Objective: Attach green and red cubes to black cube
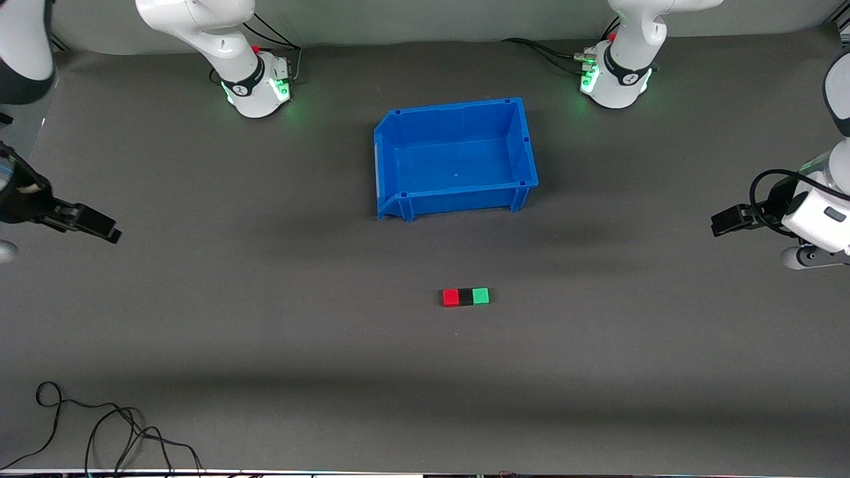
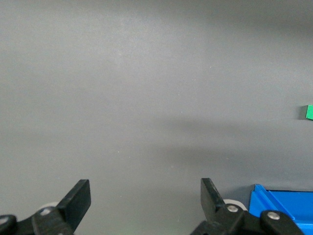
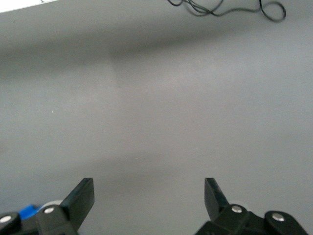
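Observation:
The red cube, the black cube and the green cube lie joined in one row on the table, nearer to the front camera than the blue bin. The black cube is in the middle, the red one toward the right arm's end, the green one toward the left arm's end. My left gripper is open and empty over the table at the left arm's end; its wrist view shows the green cube at the edge. My right gripper is open and empty over the table at the right arm's end.
An empty blue bin stands mid-table between the arm bases and the cubes; its corner shows in the left wrist view. A loose black cable lies near the front edge at the right arm's end.

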Tool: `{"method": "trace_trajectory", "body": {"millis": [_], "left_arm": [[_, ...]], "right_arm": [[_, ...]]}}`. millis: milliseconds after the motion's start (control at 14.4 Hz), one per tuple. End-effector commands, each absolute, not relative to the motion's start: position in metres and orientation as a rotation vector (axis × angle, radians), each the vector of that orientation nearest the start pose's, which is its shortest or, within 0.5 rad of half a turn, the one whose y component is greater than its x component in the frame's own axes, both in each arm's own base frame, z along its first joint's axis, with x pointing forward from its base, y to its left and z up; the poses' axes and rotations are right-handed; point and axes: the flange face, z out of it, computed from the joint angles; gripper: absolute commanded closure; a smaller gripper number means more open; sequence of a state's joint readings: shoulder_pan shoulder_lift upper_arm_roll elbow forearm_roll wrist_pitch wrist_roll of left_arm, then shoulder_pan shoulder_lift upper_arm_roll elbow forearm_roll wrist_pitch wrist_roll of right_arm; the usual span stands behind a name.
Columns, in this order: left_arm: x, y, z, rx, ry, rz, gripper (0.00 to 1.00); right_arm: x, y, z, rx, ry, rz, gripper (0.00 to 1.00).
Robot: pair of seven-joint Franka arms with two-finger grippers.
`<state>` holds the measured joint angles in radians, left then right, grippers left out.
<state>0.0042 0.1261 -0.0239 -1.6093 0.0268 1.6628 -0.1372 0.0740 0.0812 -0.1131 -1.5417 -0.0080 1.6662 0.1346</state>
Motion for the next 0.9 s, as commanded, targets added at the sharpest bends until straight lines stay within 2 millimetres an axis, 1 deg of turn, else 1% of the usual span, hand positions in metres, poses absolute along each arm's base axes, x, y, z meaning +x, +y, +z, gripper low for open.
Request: {"method": "trace_trajectory", "body": {"millis": [0,139,208,417,833], "left_arm": [[0.592,-0.0078,0.5481,-3.091,-0.158,0.097,0.0],[0.5927,-0.0096,0.5524,-3.092,-0.154,0.083,0.0],[0.5938,-0.0123,0.5522,-3.092,-0.161,0.08,0.0],[0.5934,-0.015,0.5484,-3.092,-0.133,0.099,0.0],[0.5932,-0.0078,0.5482,-3.092,-0.144,0.105,0.0]], "right_arm": [[0.5818,-0.0321,0.6036,-3.172,0.077,-0.08,0.0],[0.578,-0.0371,0.6047,-3.164,0.078,-0.036,0.0],[0.5771,-0.0344,0.6085,-3.164,0.071,-0.031,0.0],[0.5758,-0.0299,0.6107,-3.163,0.077,-0.017,0.0],[0.5768,-0.0281,0.6045,-3.114,0.094,0.007,0.0]]}}
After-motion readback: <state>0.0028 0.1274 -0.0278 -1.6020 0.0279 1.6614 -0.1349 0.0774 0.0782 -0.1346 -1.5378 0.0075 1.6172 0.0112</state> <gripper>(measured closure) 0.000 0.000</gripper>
